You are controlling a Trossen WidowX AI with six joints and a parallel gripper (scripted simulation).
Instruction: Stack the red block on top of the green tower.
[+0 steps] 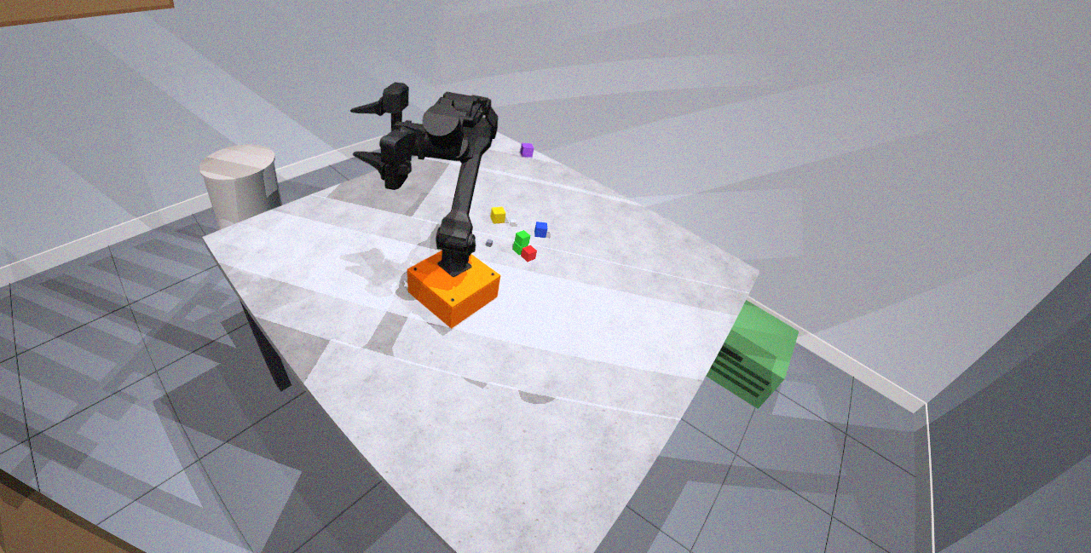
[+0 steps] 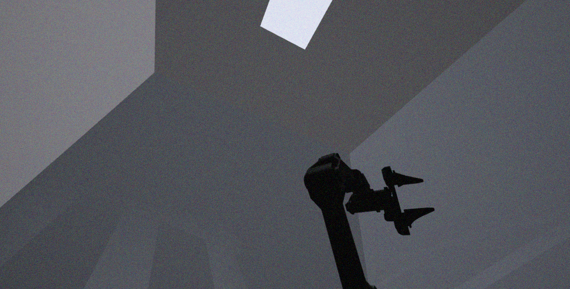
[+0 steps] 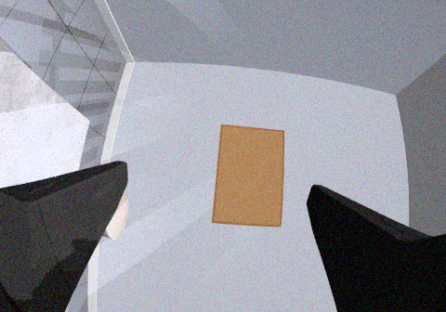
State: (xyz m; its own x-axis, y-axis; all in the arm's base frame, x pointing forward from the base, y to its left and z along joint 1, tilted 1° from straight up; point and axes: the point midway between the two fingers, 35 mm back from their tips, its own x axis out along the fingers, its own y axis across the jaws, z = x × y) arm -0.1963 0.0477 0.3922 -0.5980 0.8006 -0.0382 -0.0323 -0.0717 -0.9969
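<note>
A red block (image 1: pixel 528 253) is on the table (image 1: pixel 487 428), close beside the green tower (image 1: pixel 522 238) in the top view; whether they touch I cannot tell. The tower is two green blocks, the upper one slightly offset in this view. My gripper (image 1: pixel 353 131) (image 2: pixel 429 194) (image 3: pixel 219 185) is wide open with nothing between its fingers. It is raised high above the table, left of the blocks in the top view, and points away from them. No blocks show in the exterior view or the wrist view.
A blue block (image 1: pixel 540 229) lies just behind the tower, a yellow block (image 1: pixel 498 215) behind and left, and a purple block (image 1: pixel 527 150) near the table's far edge. Small grey bits, one a dark cube (image 1: pixel 488 243), lie nearby. The orange base (image 1: pixel 453 294) stands left of the tower.
</note>
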